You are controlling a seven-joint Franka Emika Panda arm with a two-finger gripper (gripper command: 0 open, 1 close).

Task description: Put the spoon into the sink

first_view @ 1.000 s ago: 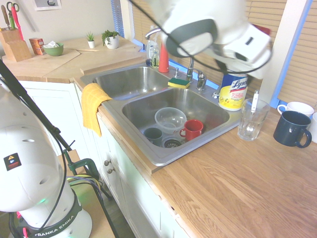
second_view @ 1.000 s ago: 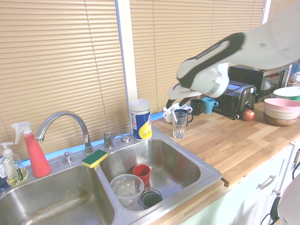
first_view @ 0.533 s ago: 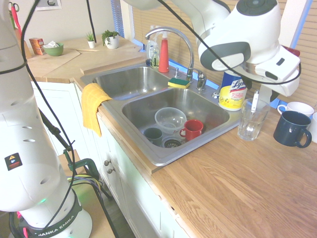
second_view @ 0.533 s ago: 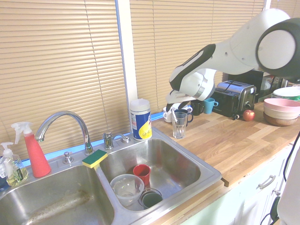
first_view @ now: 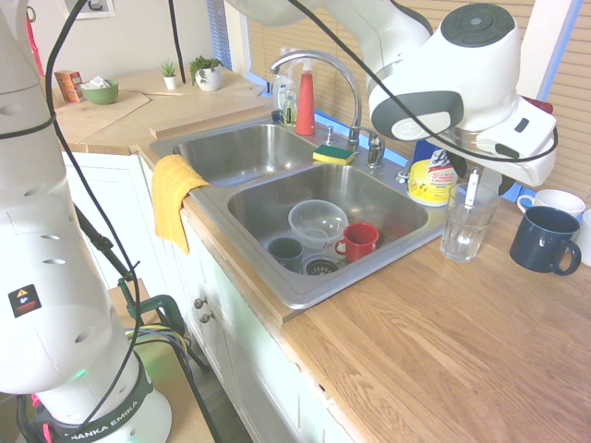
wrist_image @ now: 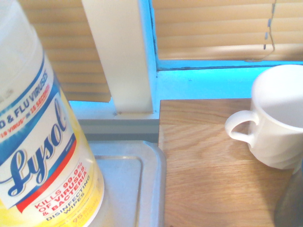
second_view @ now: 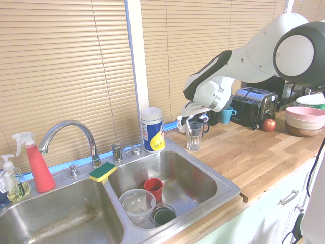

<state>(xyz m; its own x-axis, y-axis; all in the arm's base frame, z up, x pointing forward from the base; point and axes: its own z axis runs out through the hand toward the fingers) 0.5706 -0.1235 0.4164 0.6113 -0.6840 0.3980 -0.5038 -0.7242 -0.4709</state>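
The spoon [first_view: 472, 189] stands in a clear drinking glass [first_view: 464, 231] on the wooden counter, just right of the sink [first_view: 277, 277]. Its white handle sticks up above the glass rim. My gripper [first_view: 482, 175] hangs right over the glass, level with the top of the handle, and the wrist housing covers it. From the other side, the spoon [second_view: 188, 125] leans in the glass [second_view: 193, 138] beneath the gripper [second_view: 192, 114]. The two-basin steel sink [second_view: 223, 190] lies left of them. The wrist view shows neither spoon nor glass.
A Lysol canister [first_view: 432, 175] stands at the sink's back corner beside the glass. A navy mug [first_view: 543, 240] and a white mug [first_view: 559, 200] sit just right. The near basin holds a clear bowl [first_view: 318, 221], a red cup [first_view: 358, 240] and a dark cup [first_view: 286, 251].
The arm has swung in over the counter and come down onto the glass; in the last half second it dropped a little closer to the spoon's handle.
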